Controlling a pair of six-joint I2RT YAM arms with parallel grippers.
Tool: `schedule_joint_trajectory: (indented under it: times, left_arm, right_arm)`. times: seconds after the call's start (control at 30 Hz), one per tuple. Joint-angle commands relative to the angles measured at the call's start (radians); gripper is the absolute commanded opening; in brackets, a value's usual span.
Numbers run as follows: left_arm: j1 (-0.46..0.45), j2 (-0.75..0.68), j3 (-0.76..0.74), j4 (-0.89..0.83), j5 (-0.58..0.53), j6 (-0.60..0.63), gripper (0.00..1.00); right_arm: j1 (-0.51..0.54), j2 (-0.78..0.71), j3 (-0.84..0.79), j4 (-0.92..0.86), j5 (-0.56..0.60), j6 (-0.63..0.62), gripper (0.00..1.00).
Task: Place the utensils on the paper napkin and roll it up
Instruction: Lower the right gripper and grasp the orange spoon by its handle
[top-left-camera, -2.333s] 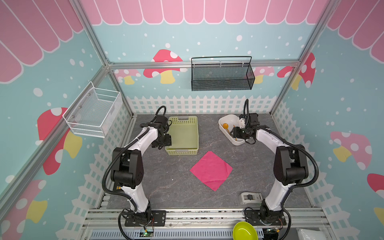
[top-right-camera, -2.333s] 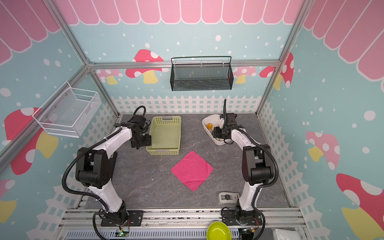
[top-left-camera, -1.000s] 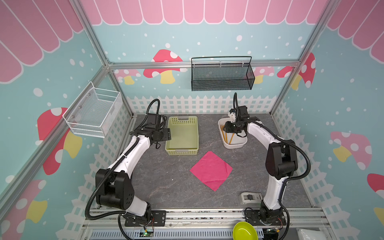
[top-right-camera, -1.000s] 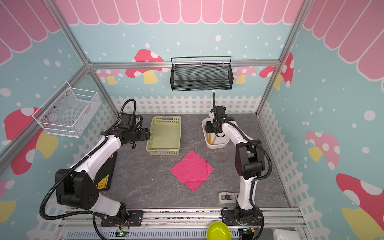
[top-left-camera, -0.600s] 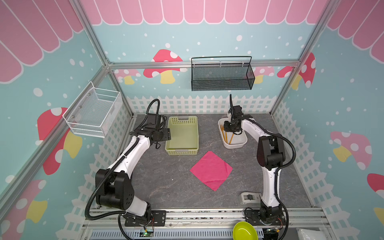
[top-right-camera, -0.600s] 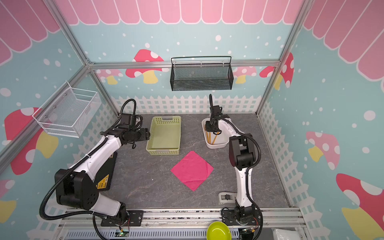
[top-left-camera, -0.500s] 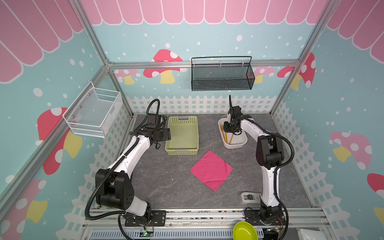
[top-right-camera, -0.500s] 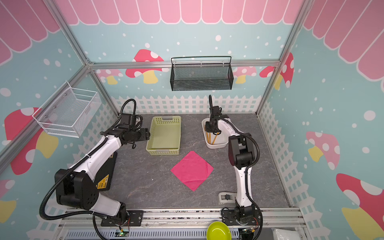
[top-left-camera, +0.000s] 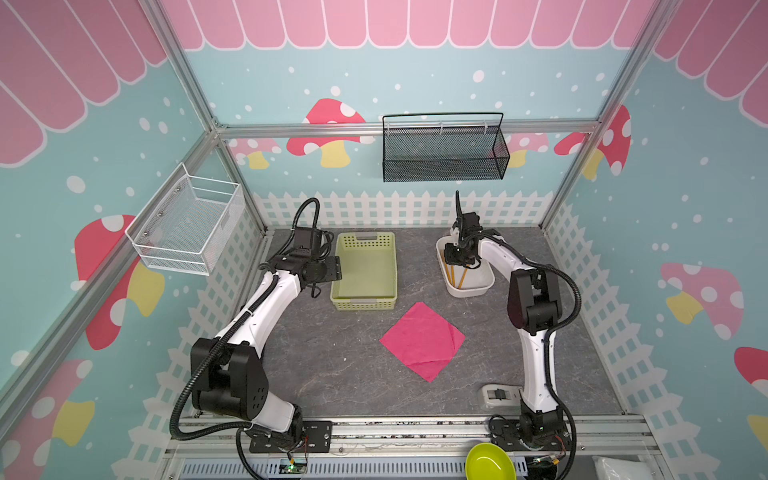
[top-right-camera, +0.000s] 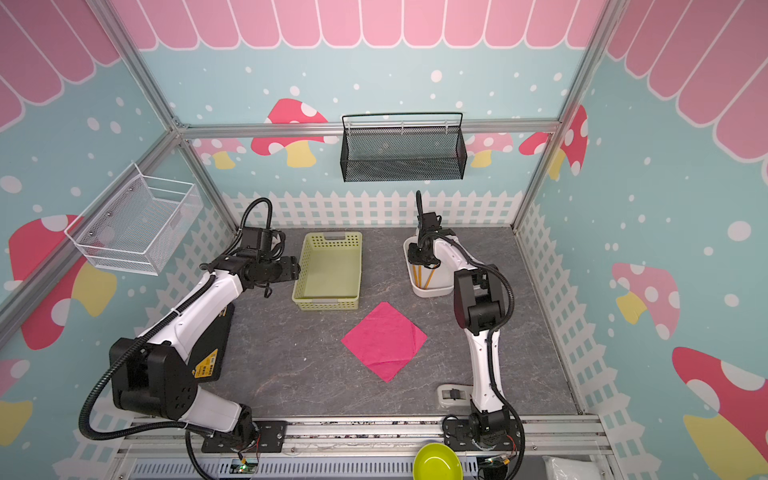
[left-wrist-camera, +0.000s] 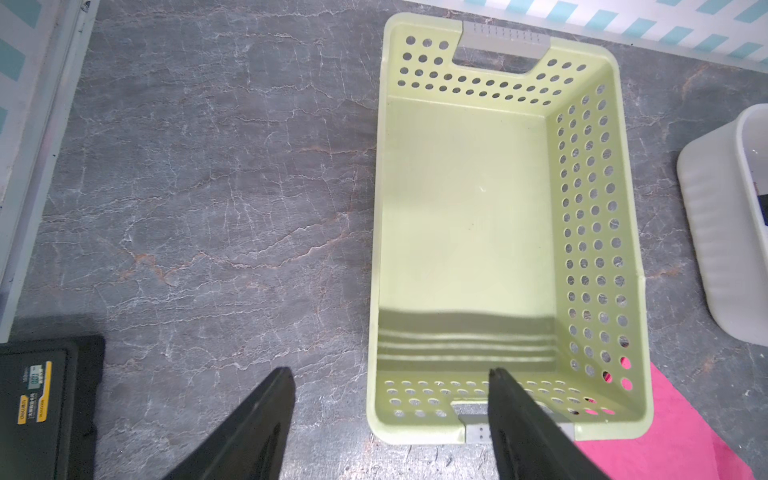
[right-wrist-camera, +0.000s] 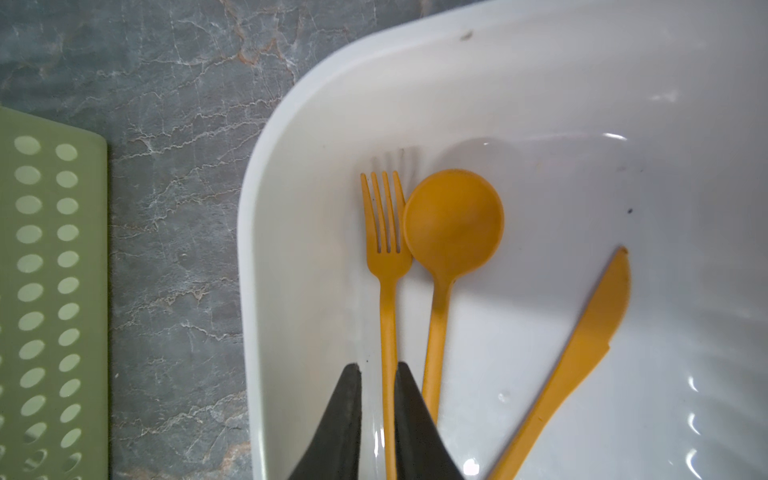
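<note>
Where the fork (right-wrist-camera: 388, 291) lies in the white tub (right-wrist-camera: 291, 166), the right fingers (right-wrist-camera: 338, 415) straddle its handle
One touches it, a sliver of tub shows by the other — gripped or not, I cannot tell. Spoon (right-wrist-camera: 453, 216) just beside the fork, knife (right-wrist-camera: 582, 353) slanted apart. Left fingers (left-wrist-camera: 257, 415) spread wide, holding nothing, at the edge of the green basket (left-wrist-camera: 590, 208). Pink napkin (top-left-camera: 422, 340) flat on the worktop (top-left-camera: 332, 365) — apart from the tub.
</note>
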Motion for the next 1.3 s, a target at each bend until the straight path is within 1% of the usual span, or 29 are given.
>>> schedule_joint_trajectory:
  times: [0.0, 0.13, 0.53, 0.9, 1.27]
  left_arm:
    - [0.002, -0.008, -0.01, 0.011, -0.012, 0.002, 0.75]
    - [0.001, -0.009, -0.011, 0.011, -0.013, 0.002, 0.75]
    - [0.001, -0.008, -0.011, 0.01, -0.017, 0.002, 0.75]
    - [0.001, -0.008, -0.011, 0.009, -0.023, 0.002, 0.75]
    - [0.001, -0.006, -0.01, 0.006, -0.023, 0.002, 0.75]
  right_arm:
    - [-0.004, 0.029, 0.038, -0.014, -0.015, 0.005, 0.19]
    - [-0.002, 0.049, 0.048, -0.014, -0.029, 0.007, 0.19]
    - [-0.002, 0.074, 0.062, -0.016, -0.017, 0.002, 0.2]
    - [-0.003, 0.055, 0.071, -0.049, 0.091, -0.005, 0.2]
    - [-0.002, 0.066, 0.075, -0.081, 0.147, -0.01, 0.2]
